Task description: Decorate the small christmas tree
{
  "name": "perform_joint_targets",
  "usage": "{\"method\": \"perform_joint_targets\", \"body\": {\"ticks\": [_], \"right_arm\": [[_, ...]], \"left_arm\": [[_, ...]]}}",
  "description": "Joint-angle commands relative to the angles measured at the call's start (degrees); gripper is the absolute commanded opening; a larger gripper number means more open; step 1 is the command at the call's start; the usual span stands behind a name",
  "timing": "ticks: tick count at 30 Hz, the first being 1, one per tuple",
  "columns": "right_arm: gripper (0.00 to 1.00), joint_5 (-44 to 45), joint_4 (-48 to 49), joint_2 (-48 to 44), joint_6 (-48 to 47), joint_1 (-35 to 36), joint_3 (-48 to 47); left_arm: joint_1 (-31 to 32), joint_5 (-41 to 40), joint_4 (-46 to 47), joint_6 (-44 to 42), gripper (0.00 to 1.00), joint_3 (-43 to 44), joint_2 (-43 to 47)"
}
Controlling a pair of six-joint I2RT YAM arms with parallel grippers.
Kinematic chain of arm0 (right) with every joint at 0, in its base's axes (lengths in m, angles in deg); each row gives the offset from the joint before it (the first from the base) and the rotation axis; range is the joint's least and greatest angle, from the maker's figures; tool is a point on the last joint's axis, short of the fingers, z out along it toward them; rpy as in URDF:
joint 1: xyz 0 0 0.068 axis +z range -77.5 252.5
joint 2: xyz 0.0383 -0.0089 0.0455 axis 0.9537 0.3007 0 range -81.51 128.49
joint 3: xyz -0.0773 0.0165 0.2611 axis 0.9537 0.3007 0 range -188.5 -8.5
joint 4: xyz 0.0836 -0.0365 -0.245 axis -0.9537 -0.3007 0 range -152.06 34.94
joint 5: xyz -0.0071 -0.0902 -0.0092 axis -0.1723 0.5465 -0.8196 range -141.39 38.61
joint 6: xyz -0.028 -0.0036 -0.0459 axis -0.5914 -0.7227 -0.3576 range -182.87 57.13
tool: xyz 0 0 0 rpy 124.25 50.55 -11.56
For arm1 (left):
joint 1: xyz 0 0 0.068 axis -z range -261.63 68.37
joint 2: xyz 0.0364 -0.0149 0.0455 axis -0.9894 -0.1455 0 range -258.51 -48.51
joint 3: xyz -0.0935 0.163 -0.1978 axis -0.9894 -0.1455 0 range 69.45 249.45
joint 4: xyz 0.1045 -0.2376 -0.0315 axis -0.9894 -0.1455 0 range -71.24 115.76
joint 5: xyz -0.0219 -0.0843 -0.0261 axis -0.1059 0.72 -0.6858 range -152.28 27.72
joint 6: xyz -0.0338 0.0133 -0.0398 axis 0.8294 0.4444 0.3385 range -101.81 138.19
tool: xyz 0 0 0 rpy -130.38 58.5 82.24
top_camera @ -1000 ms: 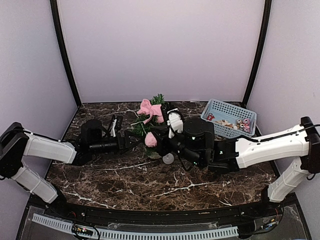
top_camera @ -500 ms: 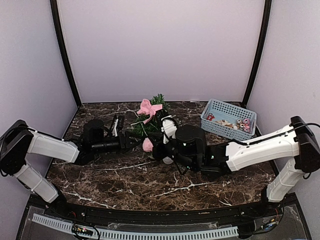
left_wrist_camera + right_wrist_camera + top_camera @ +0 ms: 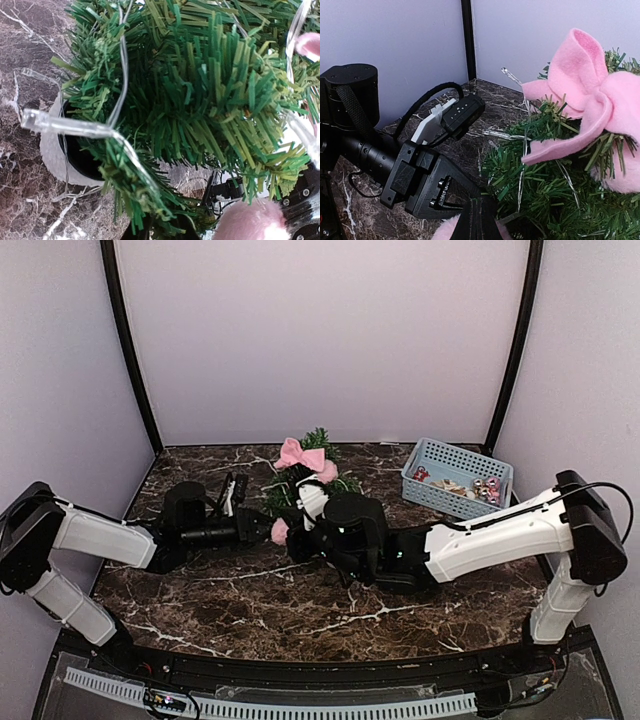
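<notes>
The small christmas tree [image 3: 300, 485] stands at the back middle with a pink bow [image 3: 300, 453] at its top and a clear light string [image 3: 70, 128] draped through it. Its white pot [image 3: 50, 155] shows only in the left wrist view. My left gripper [image 3: 262, 529] reaches in from the left. Its dark fingers [image 3: 167, 231] are closed round a low branch. My right gripper [image 3: 482, 220] is shut on a pink pompom [image 3: 279, 531] and holds it at the tree's lower left, right beside the left gripper [image 3: 479, 192].
A light blue basket [image 3: 487, 468] with several small ornaments sits at the back right. The right arm [image 3: 480, 535] lies across the middle of the marble table. Purple walls close off the back and sides.
My left jaws have closed onto the tree's low branch. The right arm has swung left, carrying the pink pompom from the tree's front to its lower left.
</notes>
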Motion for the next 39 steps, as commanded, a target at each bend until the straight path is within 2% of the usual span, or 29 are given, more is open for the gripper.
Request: {"method": "perform_joint_targets", "body": {"ticks": [1, 7, 39], "right_arm": [[0.0, 2.46, 2.02, 2.77, -3.4, 0.57, -3.55], [0.0, 4.57, 2.82, 4.95, -5.31, 0.03, -5.48], [0.0, 20.53, 31.6, 15.97, -25.62, -0.97, -2.06]], "left_arm": [[0.35, 1.05, 1.83, -0.48, 0.08, -0.71, 1.55], [0.36, 0.68, 0.46, -1.29, 0.0, -0.7, 2.25], [0.36, 1.44, -1.0, -1.31, 0.0, -1.34, 3.85]]}}
